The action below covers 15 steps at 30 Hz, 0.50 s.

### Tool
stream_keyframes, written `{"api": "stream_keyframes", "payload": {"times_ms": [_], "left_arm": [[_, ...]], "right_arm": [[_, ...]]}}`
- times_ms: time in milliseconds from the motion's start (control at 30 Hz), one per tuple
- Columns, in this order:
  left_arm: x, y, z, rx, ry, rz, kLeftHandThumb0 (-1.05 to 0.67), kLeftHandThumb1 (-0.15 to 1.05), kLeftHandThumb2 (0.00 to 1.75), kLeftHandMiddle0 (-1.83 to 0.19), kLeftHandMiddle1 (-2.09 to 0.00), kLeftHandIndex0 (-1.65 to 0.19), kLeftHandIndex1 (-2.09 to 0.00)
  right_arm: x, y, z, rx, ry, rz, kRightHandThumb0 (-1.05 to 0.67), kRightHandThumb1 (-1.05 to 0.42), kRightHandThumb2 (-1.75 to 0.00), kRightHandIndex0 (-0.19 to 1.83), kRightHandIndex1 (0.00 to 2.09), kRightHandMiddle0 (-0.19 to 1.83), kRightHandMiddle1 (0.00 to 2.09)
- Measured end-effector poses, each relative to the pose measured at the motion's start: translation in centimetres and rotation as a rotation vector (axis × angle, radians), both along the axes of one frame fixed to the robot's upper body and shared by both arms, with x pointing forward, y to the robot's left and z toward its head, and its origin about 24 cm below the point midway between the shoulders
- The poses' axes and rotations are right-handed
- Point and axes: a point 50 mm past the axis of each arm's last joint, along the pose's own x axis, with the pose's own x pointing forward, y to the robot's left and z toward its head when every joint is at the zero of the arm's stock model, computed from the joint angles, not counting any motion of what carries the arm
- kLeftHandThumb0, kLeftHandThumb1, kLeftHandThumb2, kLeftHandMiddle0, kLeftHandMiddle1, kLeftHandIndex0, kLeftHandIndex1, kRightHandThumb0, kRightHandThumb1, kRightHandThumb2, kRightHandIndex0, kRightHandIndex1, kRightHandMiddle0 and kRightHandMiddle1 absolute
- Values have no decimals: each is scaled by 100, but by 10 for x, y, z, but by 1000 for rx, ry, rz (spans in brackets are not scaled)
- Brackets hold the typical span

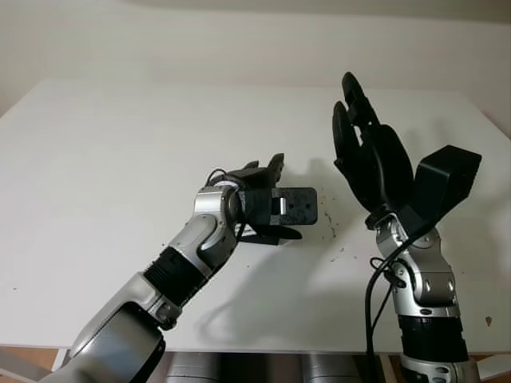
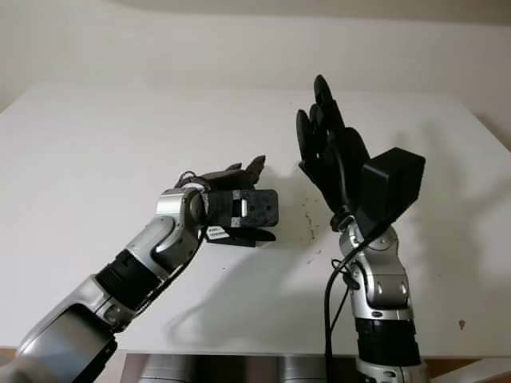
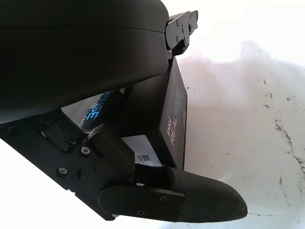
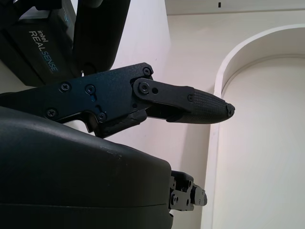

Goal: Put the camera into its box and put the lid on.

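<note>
A black box (image 3: 172,114) printed "intel REALSENSE", with a white barcode label, sits in my left hand (image 1: 281,201), which is spread open around it. The fingers stand on either side of the box. The box (image 1: 297,206) rests near the middle of the white table (image 1: 120,144). My right hand (image 1: 363,136) is open and raised upright to the right of the box, palm turned toward it and apart from it. In the right wrist view the box (image 4: 38,43) shows beyond that hand's fingers (image 4: 190,107).
Small dark specks (image 1: 331,227) mark the table just right of the box. The white tabletop stretches wide to the left and behind, up to a pale wall (image 1: 239,32). A black cable (image 1: 371,295) hangs along my right forearm.
</note>
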Motion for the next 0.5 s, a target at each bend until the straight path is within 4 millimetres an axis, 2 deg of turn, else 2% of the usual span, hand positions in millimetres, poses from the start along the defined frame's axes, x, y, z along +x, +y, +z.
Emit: {"api": "stream_keyframes", "payload": {"times_ms": [300, 500], "left_arm": [[-5, 0, 3, -23, -9, -24, -92, 105, 74, 19, 0, 19, 0], [-13, 23, 17, -354, 31, 3, -85, 105, 59, 19, 0, 19, 0]], "right_arm": [[0, 0, -1, -4, 5, 2, -69, -105, -53, -14, 5, -9, 5], [1, 0, -1, -11, 1, 1, -70, -105, -53, -14, 5, -9, 6]]}}
